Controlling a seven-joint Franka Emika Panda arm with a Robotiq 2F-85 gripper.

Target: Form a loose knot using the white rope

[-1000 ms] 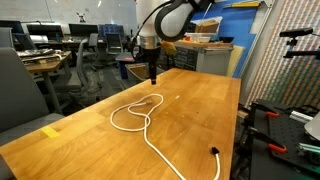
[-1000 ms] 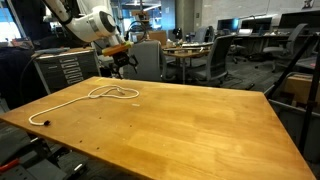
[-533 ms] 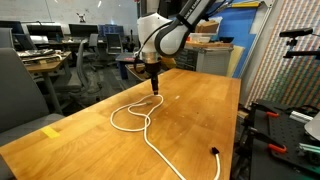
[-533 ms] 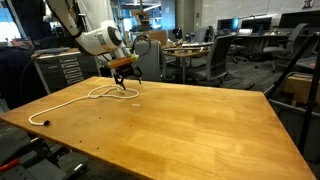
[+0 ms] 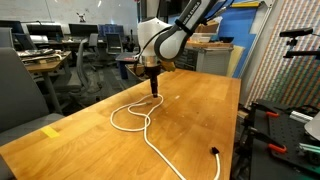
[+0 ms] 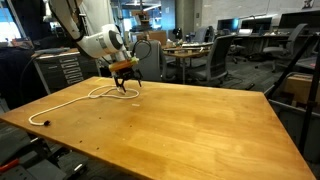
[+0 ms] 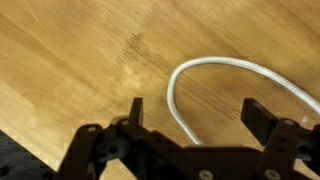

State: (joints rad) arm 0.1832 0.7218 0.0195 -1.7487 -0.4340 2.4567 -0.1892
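Gripper point(image 7: 192, 110) had its fingers spread wide apart in the wrist view, with nothing clamped. One dark finger point(image 7: 135, 108) sat at about 7 o'clock of the frame and the other at about 4 o'clock. White rope point(image 7: 215, 63) came in from 3 o'clock, arched over near 1 o'clock, then ran down toward 6 o'clock through the gap between the fingers. Could not tell whether the rope touched either pad. Bare wooden table point(image 7: 70, 50) filled the rest of that view, from 9 to 12 o'clock. In an exterior view the gripper point(image 5: 153, 88) pointed straight down, low over the far end of the rope's loops. The white rope point(image 5: 150, 140) lay flat on the table point(image 5: 200, 110) in a loose figure-eight. Its tail trailed toward 5 o'clock and curled back up to a dark tip point(image 5: 214, 152) near the table edge. A yellow tape patch point(image 5: 50, 131) sat on the table corner at 8 o'clock. In an exterior view the gripper point(image 6: 125, 84) hung over the loops at 10 o'clock. The rope point(image 6: 70, 103) stretched from there toward 8 o'clock on the table point(image 6: 200, 120), ending near the edge. Beyond the table stood an office chair point(image 6: 148, 60).
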